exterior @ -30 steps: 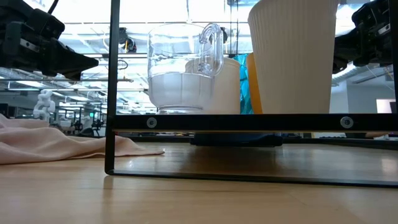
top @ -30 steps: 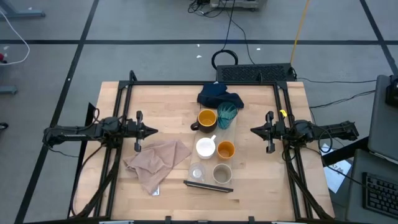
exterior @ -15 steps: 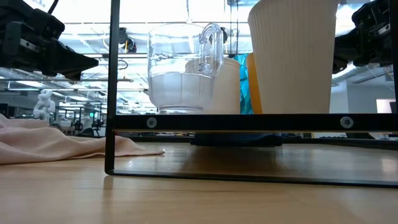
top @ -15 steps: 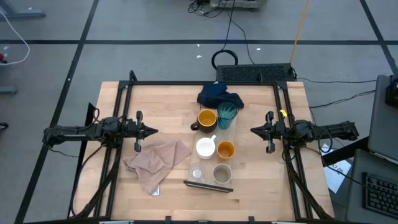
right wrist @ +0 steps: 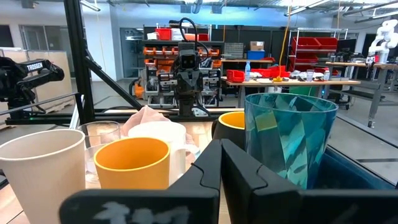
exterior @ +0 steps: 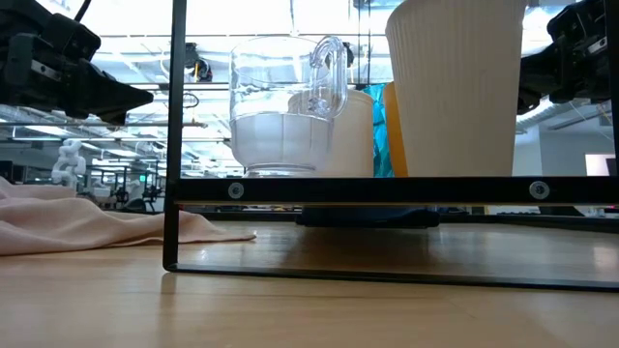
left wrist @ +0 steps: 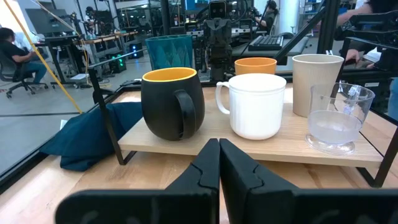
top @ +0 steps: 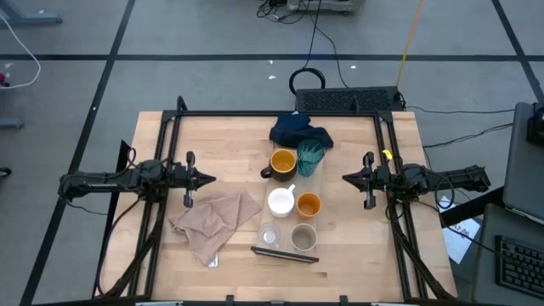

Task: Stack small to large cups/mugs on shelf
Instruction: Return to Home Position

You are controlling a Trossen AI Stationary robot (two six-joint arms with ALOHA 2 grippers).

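Observation:
Six vessels stand on their bases in two rows on the pale wooden shelf [top: 287, 223], raised on dark legs at the table's middle. They are the dark yellow-lined mug [top: 283, 161], the teal tumbler [top: 310, 155], the white mug [top: 281, 201], the orange cup [top: 308, 204], the clear cup [top: 269, 234] and the beige cup [top: 303, 235]. My left gripper [top: 211, 178] hovers shut and empty left of the shelf. My right gripper [top: 345, 178] hovers shut and empty right of it. Both point level at the cups, as the wrist views show [left wrist: 219, 146] [right wrist: 221, 148].
A crumpled beige cloth [top: 217, 219] lies on the table left of the shelf, below my left gripper. A dark blue cloth [top: 299, 132] lies at the shelf's far end. A black frame [top: 255, 114] edges the table. A dark strip [top: 285, 252] marks the shelf's near end.

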